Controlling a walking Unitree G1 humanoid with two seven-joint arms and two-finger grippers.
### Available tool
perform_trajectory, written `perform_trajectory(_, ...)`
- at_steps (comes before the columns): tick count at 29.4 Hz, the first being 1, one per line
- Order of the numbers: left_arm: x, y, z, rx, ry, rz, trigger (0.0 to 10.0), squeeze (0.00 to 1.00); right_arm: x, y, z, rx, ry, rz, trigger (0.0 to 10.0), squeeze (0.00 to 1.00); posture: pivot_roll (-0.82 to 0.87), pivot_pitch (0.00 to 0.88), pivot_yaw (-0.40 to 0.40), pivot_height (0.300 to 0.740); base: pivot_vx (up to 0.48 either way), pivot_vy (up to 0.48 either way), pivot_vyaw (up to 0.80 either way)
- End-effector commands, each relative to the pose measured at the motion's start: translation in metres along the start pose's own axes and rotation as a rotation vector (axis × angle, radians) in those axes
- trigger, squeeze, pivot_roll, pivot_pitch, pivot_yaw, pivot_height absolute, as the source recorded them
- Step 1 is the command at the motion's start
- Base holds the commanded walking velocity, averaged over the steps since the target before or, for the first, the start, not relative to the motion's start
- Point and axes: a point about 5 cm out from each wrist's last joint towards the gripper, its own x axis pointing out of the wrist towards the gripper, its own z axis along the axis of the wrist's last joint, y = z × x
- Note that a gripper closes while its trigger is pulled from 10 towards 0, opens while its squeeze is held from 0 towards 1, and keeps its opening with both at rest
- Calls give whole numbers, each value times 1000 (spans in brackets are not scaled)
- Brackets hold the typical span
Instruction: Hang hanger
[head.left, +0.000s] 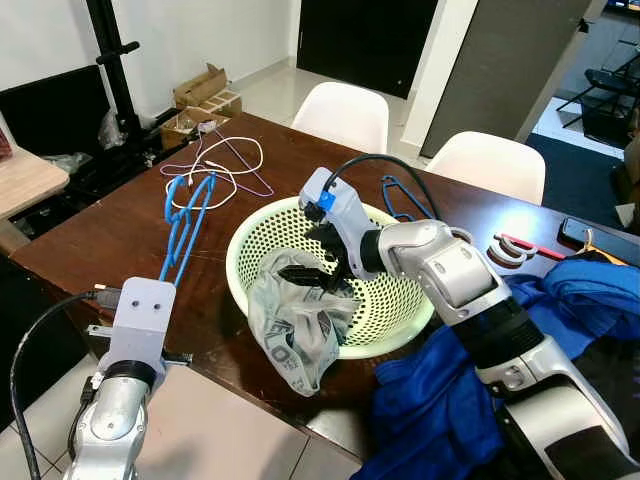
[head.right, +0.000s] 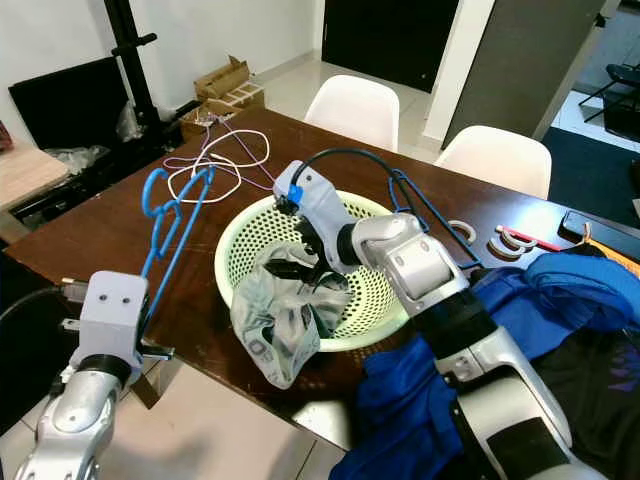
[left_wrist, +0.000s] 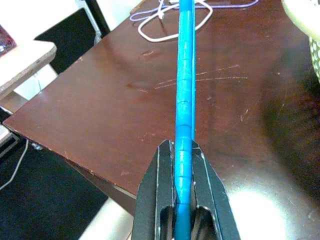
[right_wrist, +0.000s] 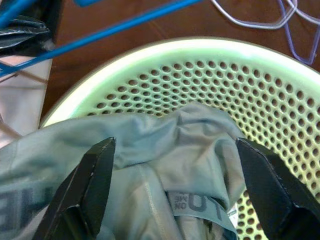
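Two grippers are busy. The left gripper (left_wrist: 182, 200) has its jaws shut on the thin blue plastic hanger (head.left: 185, 225), low left over the dark wooden worktop (head.left: 120, 235). It looks light and stiff. The right gripper (right_wrist: 175, 192), jaws open, hovers over the soft grey shirt (head.left: 295, 325) in the pale green holed basket (head.left: 245, 240). Near the worktop's front edge there is open room.

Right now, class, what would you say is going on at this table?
The robot's left claw is shut on a blue hanger, holding it out over the brown table. Its right claw is open above a grey T-shirt draped over the rim of a pale green laundry basket. The shirt is not yet gripped or on the hanger. Blue clothes lie heaped beside the basket.
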Motion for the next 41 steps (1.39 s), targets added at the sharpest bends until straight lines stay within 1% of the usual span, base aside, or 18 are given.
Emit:
perform_trajectory(1, -1, -2, 0, -3, -2, -3, 10000, 0, 4, -4, -7, 1, 55, -58, 10000, 0, 161, 33, -91, 740, 0, 0, 0)
perform_trajectory(2, -1, -2, 0, -4, -3, -3, 10000, 0, 7, -11, -13, -46, 90, -131, 10000, 0, 165, 35, -93, 740, 0, 0, 0)
perform_trajectory(3, -1, -2, 0, -4, -3, -2, 10000, 0, 8, -19, -17, -116, 124, -202, 10000, 0, 165, 35, -93, 740, 0, 0, 0)
perform_trajectory(4, -1, -2, 0, -4, -3, -2, 10000, 0, 8, -19, -17, -116, 124, -202, 10000, 0, 165, 35, -93, 740, 0, 0, 0)
perform_trajectory(5, -1, -2, 0, -5, -3, -2, 10000, 0, 8, -24, -19, -184, 149, -246, 10000, 0, 165, 35, -93, 740, 0, 0, 0)
perform_trajectory(6, -1, -2, 0, -5, -3, -2, 10000, 0, 8, -24, -19, -184, 149, -246, 10000, 0, 165, 35, -93, 740, 0, 0, 0)
perform_trajectory(7, -1, -2, 0, -5, -3, -2, 10000, 0, 7, -29, -21, -273, 173, -285, 10000, 0, 165, 35, -93, 740, 0, 0, 0)
perform_trajectory(8, -2, -2, 0, -5, -3, -1, 10000, 0, 7, -31, -21, -325, 188, -306, 10000, 0, 165, 35, -93, 740, 0, 0, 0)
perform_trajectory(9, -2, -2, 0, -5, -3, -1, 10000, 0, 7, -31, -21, -325, 188, -306, 10000, 0, 165, 35, -93, 740, 0, 0, 0)
perform_trajectory(10, -2, -2, 0, -5, -3, -1, 10000, 0, 7, -32, -22, -396, 202, -314, 10000, 0, 165, 35, -93, 740, 0, 0, 0)
perform_trajectory(12, -2, -2, 0, -6, -3, -1, 10000, 0, 7, -31, -25, -474, 227, -285, 10000, 0, 167, 39, -95, 740, 0, 0, 0)
perform_trajectory(13, -2, -2, 0, -6, -3, -1, 10000, 0, 7, -31, -25, -474, 227, -285, 10000, 0, 167, 39, -95, 740, 0, 0, 0)
perform_trajectory(16, -2, -2, 0, -7, -3, -1, 10000, 0, 7, -30, -31, -525, 257, -220, 10000, 0, 167, 40, -95, 740, 0, 0, 0)
perform_trajectory(22, -2, -2, 0, -7, -3, -1, 10000, 0, 8, -31, -37, -552, 284, -191, 10000, 0, 168, 41, -95, 740, 0, 0, 0)
perform_trajectory(23, -2, -2, 0, -6, -3, -2, 10000, 0, 10, -30, -41, -567, 297, -171, 10000, 0, 168, 41, -95, 740, 0, 0, 0)
perform_trajectory(30, -2, -2, 0, -5, -3, -1, 10000, 0, 15, -28, -43, -579, 292, -176, 10000, 0, 170, 43, -96, 740, 0, 0, 0)
perform_trajectory(36, -3, -2, 1, -5, -3, -1, 10000, 0, 18, -26, -47, -622, 307, -172, 10000, 0, 171, 45, -95, 740, 0, 0, 0)
perform_trajectory(41, -3, -2, 1, -6, -4, 0, 10000, 0, 20, -28, -46, -673, 323, -172, 10000, 0, 170, 46, -96, 740, 0, 0, 0)
